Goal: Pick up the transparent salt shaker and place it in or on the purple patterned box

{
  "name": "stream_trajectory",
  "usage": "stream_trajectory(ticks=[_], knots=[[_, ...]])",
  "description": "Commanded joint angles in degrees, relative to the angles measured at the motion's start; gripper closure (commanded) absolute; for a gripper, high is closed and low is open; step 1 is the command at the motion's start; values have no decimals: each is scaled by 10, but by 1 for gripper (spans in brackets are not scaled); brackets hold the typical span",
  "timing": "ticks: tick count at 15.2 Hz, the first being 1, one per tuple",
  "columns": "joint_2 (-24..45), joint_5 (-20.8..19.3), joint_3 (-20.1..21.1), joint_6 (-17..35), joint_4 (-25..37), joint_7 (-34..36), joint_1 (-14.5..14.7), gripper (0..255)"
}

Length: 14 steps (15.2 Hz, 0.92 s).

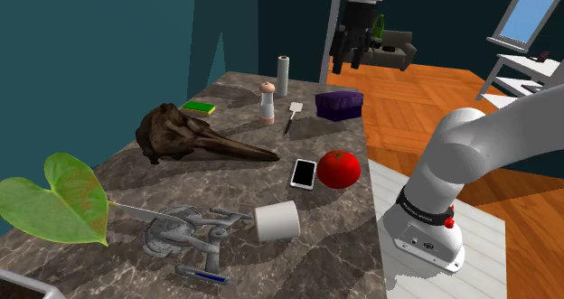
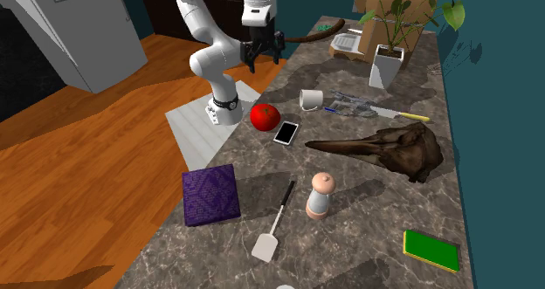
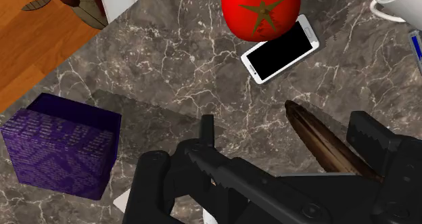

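End effector (image 1: 348,62) is hanging high above the table (image 1: 244,175). Its fingers are standing wide apart and are gripping nothing.

Salt shaker (image 1: 267,105) is standing upright on the table, well below the end effector and well apart from it, inward from the edge on the stand's side. It is showing a pale body with a pinkish cap and base. A white spatula (image 1: 293,116) is lying just beside it, between it and the purple box (image 1: 339,105), which is sitting at the stand-side edge.

In the wrist view the open fingers are framing the snout of a dark skull (image 3: 318,138). A red tomato (image 3: 260,9) and a phone (image 3: 279,48) with a black screen are lying beyond.

The box faces are carrying a fine woven pattern; cannot tell whether any of it is writing. Any marking on the shaker is too small to tell.
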Motion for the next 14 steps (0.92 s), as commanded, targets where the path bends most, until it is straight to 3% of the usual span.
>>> stream_trajectory(ticks=[1,14], knots=[[0,0,0,0,0,0,0,0],[284,20,-51,148,130,-56,-3,0]])
